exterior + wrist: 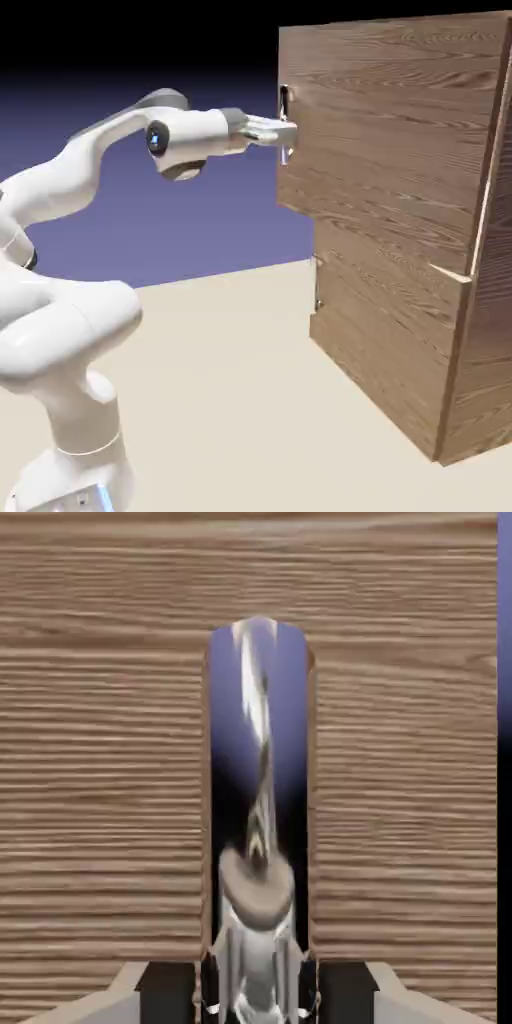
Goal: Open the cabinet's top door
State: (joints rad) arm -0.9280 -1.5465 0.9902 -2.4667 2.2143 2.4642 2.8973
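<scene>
Shows in the exterior view as a flat, pale beige tabletop [235, 410], evenly coloured. Ends at a far edge rising slightly toward the exterior view's right, against the blue-violet backdrop [225, 225]. Supports the cabinet [390, 140], upright, at the exterior view's right. Also supports the robot base [75, 480] at lower left, partly cut off by the bottom border.

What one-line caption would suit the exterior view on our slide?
The arm's gripper closes on the silver handle of the wooden cabinet's top door.
</scene>
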